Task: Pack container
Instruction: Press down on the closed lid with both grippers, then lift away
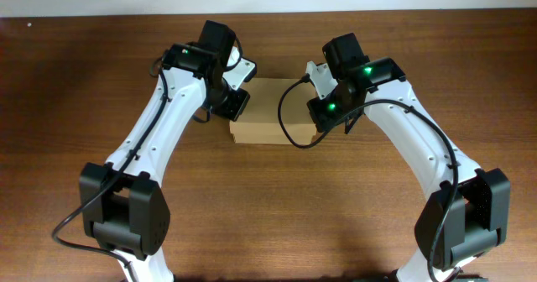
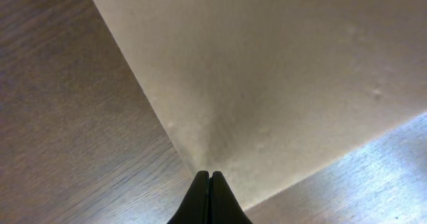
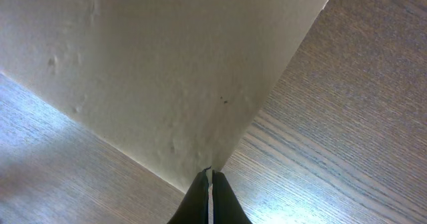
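The container (image 1: pixel 270 112) is a plain tan cardboard box lying flat in the middle of the wooden table, lid down. My left gripper (image 1: pixel 232 106) is shut at the box's left end. In the left wrist view its black fingertips (image 2: pixel 210 175) press together against the box's near corner (image 2: pixel 280 71), with nothing between them. At the right end my right gripper (image 1: pixel 324 114) is also shut. The right wrist view has its tips (image 3: pixel 209 173) against a corner of the box (image 3: pixel 167 64). The inside of the box is hidden.
The brown wooden table (image 1: pixel 277 206) spreads out on all sides of the box. A black cable (image 1: pixel 285 127) from the right arm loops over the box's right part. Both white arms reach in from the near side.
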You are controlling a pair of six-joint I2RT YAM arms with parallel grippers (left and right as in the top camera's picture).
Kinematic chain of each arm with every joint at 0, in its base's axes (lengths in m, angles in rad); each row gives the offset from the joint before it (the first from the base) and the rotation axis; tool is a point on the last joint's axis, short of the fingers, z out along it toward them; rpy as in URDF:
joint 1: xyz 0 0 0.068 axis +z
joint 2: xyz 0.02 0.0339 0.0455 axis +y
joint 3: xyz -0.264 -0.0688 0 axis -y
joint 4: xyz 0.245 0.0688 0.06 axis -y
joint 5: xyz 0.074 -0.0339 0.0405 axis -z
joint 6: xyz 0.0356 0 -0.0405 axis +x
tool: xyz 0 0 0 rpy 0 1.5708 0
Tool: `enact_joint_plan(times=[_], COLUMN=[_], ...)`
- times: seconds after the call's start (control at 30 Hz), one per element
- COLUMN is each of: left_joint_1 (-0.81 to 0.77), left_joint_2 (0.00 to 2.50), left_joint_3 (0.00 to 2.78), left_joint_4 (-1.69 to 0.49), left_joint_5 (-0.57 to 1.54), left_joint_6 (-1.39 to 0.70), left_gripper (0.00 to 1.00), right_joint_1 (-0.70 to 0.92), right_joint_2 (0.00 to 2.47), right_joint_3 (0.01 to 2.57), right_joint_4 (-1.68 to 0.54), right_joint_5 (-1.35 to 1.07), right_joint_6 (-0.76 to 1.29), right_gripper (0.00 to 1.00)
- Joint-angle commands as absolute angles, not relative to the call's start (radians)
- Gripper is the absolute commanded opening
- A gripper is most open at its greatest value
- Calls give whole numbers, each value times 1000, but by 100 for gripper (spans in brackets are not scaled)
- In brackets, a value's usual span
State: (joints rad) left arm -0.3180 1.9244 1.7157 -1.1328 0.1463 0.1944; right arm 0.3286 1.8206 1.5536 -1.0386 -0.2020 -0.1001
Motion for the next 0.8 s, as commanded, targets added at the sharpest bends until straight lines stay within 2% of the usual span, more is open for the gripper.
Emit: enact_joint_plan(times=[0.0,0.43,0.77], left_joint_1=[-318,-318,-318], left_joint_2=[1931,1932,1927], left_joint_3=[1681,1598,1629], left_joint_4=[-1119,-1086,-1066], left_joint_5=[177,179,175], left_joint_6=[196,184,150], left_gripper=[2,2,2], right_joint_1=[328,328,326], right_joint_2=[1826,1854,1850], right_joint_3=[1551,1415,1453], right_joint_4=[-1036,-955,-941], right_joint_5=[-218,-215,-214], right_joint_6=[-89,-98,-99], right_gripper=[4,4,4])
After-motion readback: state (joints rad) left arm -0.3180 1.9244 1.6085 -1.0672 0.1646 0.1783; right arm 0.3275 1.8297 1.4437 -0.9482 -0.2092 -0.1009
